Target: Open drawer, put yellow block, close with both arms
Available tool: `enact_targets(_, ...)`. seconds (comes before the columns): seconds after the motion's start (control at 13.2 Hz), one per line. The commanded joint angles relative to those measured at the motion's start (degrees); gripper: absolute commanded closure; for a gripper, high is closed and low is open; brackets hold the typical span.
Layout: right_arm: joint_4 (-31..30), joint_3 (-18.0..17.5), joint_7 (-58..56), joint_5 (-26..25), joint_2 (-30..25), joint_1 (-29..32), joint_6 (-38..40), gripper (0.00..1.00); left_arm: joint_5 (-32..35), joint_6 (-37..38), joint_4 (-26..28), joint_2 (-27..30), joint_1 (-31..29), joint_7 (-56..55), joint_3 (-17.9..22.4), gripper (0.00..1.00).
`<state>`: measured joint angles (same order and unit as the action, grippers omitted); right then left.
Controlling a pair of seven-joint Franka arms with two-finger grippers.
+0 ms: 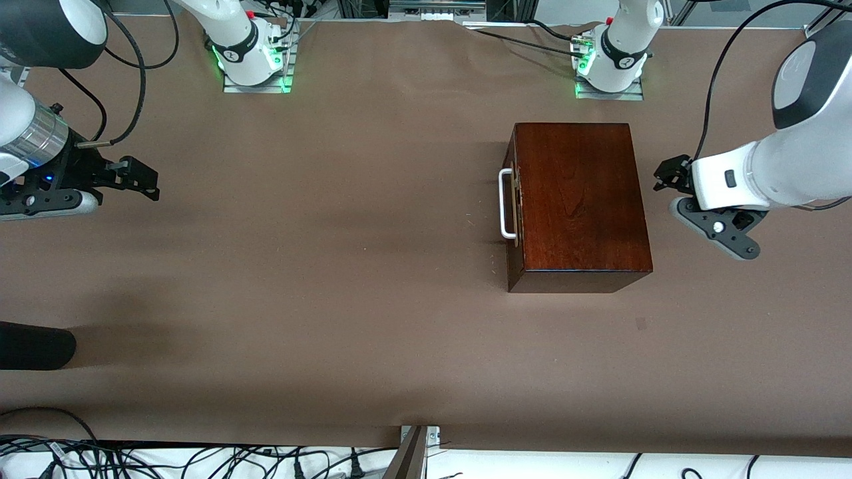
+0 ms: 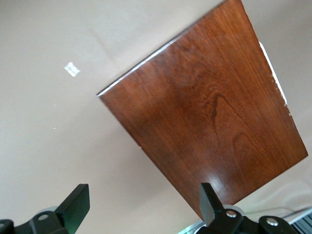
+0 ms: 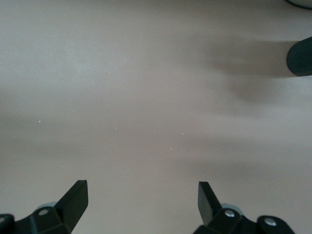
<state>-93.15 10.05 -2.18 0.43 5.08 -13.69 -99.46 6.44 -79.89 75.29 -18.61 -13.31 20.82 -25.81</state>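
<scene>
The drawer (image 1: 512,203) is shut flush in the mahogany box (image 1: 578,199), its white handle (image 1: 506,203) facing the right arm's end of the table. The box stands toward the left arm's end, roughly midway between the robots' bases and the front camera. In the left wrist view only the box's glossy top (image 2: 209,122) and a sliver of the handle's side show.

The yellow block is not visible in any of the three views. Whether it sits inside the closed drawer or lies out of frame cannot be established.

The left gripper (image 1: 665,174) hangs just beside the box, on the side away from the handle, not touching it. Its fingers (image 2: 77,204) are spread wide with nothing between them. The right gripper (image 1: 136,178) is well apart from the box, over bare table at the right arm's end. Its fingers (image 3: 74,201) are likewise spread and empty.

Assessment: two readings fit. Either nothing has begun (drawer not yet opened, block not yet supplied), or the whole sequence is finished and the block is enclosed. The arms' withdrawn posture suits both. On the evidence visible, no step can be confirmed as done. If the task is at its start, everything remains: pull the handle, load the block, push shut with both arms.

A dark rounded object (image 1: 33,346) lies at the table edge nearer the front camera, at the right arm's end; it is unidentified.
</scene>
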Motion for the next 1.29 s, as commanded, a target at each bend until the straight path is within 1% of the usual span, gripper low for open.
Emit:
enact_targets(0.0, 0.96, 0.06, -0.01, -0.52, 0.46, -0.02, 0.32, 0.0, -1.26, -3.6, 3.79, 7.24, 10.87, -6.45, 13.52, 0.0)
enact_targets(0.08, 0.87, 0.15, -0.1, -0.52, 0.46, 0.07, 0.32, 0.0, -1.43, -4.74, 5.46, 9.27, 14.5, -12.32, 18.2, 0.0)
enact_targets(0.15, 0.87, 0.23, -0.01, -0.52, 0.46, 0.16, 0.49, 0.0, -1.43, -5.27, 7.31, 11.55, 15.41, -18.38, 19.73, 0.0)
enact_targets(0.23, 0.78, 0.24, -0.1, -0.52, 0.46, 0.16, 0.49, 0.0, -1.52, -6.24, 10.29, 14.01, 15.59, -23.4, 20.35, 0.0)
enact_targets(0.3, 0.87, 0.24, -0.1, -0.52, 0.46, 0.16, 0.49, 0.0, -1.52, -9.2, 14.84, 17.08, 15.59, -26.5, 20.97, 0.0)
enact_targets(0.38, 0.87, 0.24, -0.1, -0.52, 0.46, 0.16, 0.49, 0.0, -2.22, -12.02, 18.89, 19.81, 15.51, -27.14, 21.93, 0.0)
enact_targets(0.46, 0.87, 0.24, -0.1, -0.52, 0.46, 0.16, 0.41, 0.0, -3.96, -14.22, 21.36, 21.32, 15.51, -27.14, 23.51, 0.0)
enact_targets(0.53, 0.87, 0.24, -0.1, -0.52, 0.46, 0.16, 0.41, 0.0, -5.2, -14.77, 22.43, 21.68, 15.24, -27.06, 23.79, 0.0)
enact_targets(0.68, 0.87, 0.24, -0.1, -0.52, 0.46, 0.16, 0.41, 0.0, -7.84, -14.34, 21.23, 19.85, 14.71, -27.06, 23.79, 0.0)
enact_targets(0.76, 0.87, 0.24, -0.1, -0.52, 0.46, 0.16, 0.49, 0.0, -7.94, -14.24, 19.65, 18.88, 14.8, -26.71, 23.79, 0.0)
enact_targets(0.84, 0.87, 0.24, -0.1, -0.52, 0.46, 0.24, 0.41, 0.0, -7.85, -14.24, 19.28, 18.61, 14.89, -26.7, 23.35, 0.0)
enact_targets(1.22, 0.87, 0.32, -0.1, -0.52, 0.46, 0.24, 0.41, 0.0, -7.32, -14.24, 18.93, 18.43, 15.15, -26.62, 23.08, 0.0)
